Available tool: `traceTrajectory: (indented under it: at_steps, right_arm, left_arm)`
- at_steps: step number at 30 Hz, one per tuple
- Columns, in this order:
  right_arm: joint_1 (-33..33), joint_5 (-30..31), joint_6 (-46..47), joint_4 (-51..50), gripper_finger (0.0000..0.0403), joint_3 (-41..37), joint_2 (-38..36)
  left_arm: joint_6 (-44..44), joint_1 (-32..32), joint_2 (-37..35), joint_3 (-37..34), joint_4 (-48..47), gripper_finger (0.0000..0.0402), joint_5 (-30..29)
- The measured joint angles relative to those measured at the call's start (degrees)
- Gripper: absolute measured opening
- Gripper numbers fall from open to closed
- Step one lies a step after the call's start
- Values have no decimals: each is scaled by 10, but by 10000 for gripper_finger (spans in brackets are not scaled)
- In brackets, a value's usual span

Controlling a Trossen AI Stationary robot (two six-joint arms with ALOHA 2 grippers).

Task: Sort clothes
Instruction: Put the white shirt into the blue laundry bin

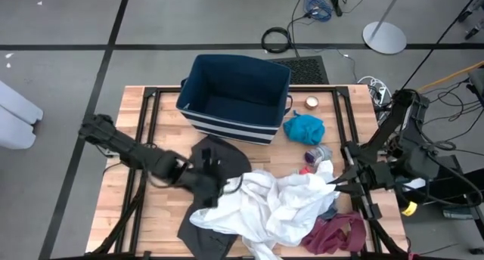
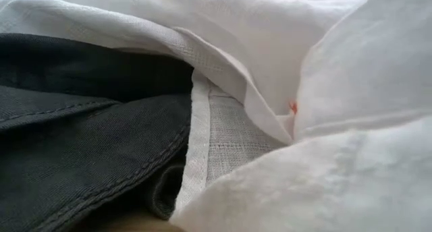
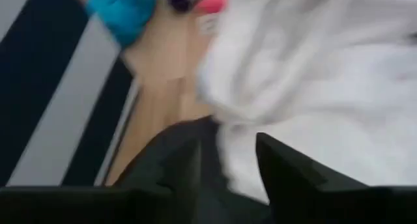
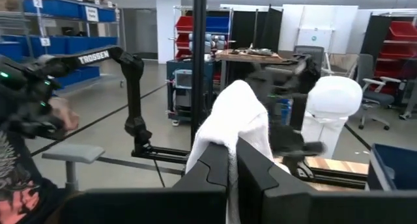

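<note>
Biggest worry we see: the white garment (image 1: pixel 283 203) is draped right over the dark grey garment (image 1: pixel 215 186) mid-desk (image 1: pixel 113 215), so any pull on one probably drags the other along, and the pile could slide off the front edge. The left gripper (image 1: pixel 203 177) sits over the grey fabric where the white overlaps it; its fingers (image 3: pixel 287 168) look parted with nothing clearly pinched between them. The right gripper (image 4: pixel 233 162) is raised at the desk's right side, fingers pressed together on a fold of white cloth. The bin (image 1: pixel 234 94) looks empty.
</note>
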Motion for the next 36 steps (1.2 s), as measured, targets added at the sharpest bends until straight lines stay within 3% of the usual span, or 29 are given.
traceTrajectory:
  at_steps: [3, 6, 15, 21, 30, 36]
  right_arm:
    - [12, -1, 2, -1, 0, 0, 0]
    - [24, -3, 2, -1, 0, 0, 0]
    - [67, -3, 1, -1, 0, 0, 0]
    - [85, -2, 0, -1, 0, 0, 0]
    - [85, -1, -2, -1, 0, 0, 0]
    - [85, -1, -3, 3, 0, 0, 0]
  left_arm:
    - [-1, 42, 4, -23, 27, 195, 36]
    - [10, 86, 8, -59, 63, 212, 113]
    - [72, 145, 4, -126, 185, 217, 313]
    - [78, 162, 29, -130, 220, 217, 373]
    - [74, 155, 103, -130, 351, 217, 460]
    - [78, 143, 118, -124, 379, 211, 468]
